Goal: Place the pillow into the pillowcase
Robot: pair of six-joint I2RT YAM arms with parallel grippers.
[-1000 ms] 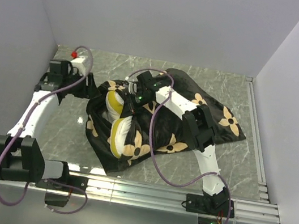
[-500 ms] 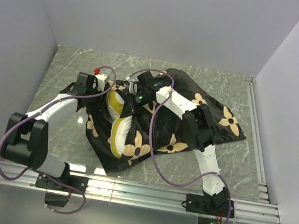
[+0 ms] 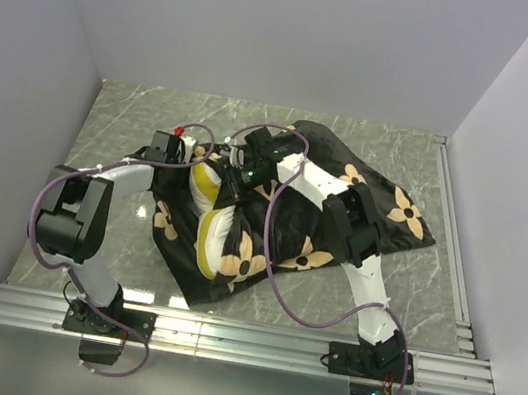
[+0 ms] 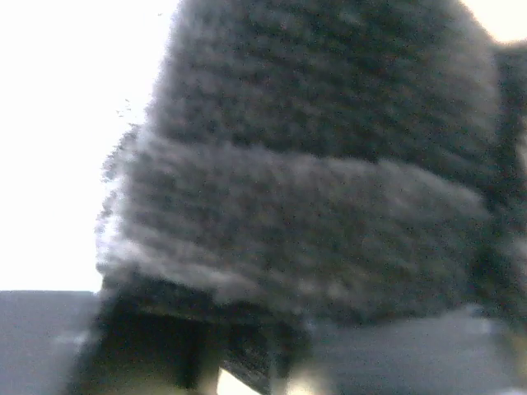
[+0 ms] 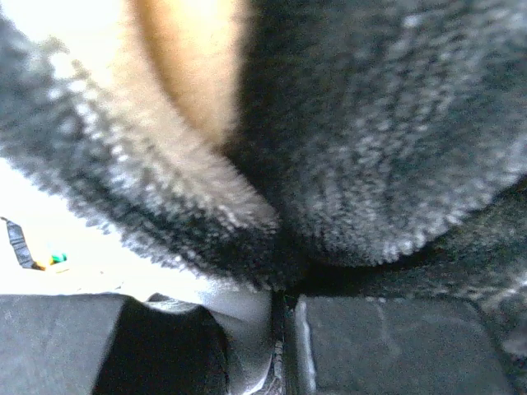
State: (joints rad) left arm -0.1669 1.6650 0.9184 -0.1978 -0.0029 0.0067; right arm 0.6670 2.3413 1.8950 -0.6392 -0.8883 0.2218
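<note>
Black velvety stuff everywhere, basically. The pillowcase [image 3: 244,257] is a rumpled heap in the middle of the grey marble table [image 3: 136,115], with tan flowers and little star shapes printed all over it. The pillow [image 3: 214,225] is poking out of the open left side: soft and white, with a yellow-olive band curving along its edge. Most of it is tucked under the dark fabric.

The right gripper [image 3: 234,180] sits at that opening, right by the pillow's far end. Its wrist cam shows the jaws nearly together with a fold of the fuzzy black cloth pinched between them.

The left gripper [image 3: 188,151] is up against the case's far-left edge. Its own cam is just blurry black pile filling the view, but it's nearly shut and still closing on the cloth.
</note>
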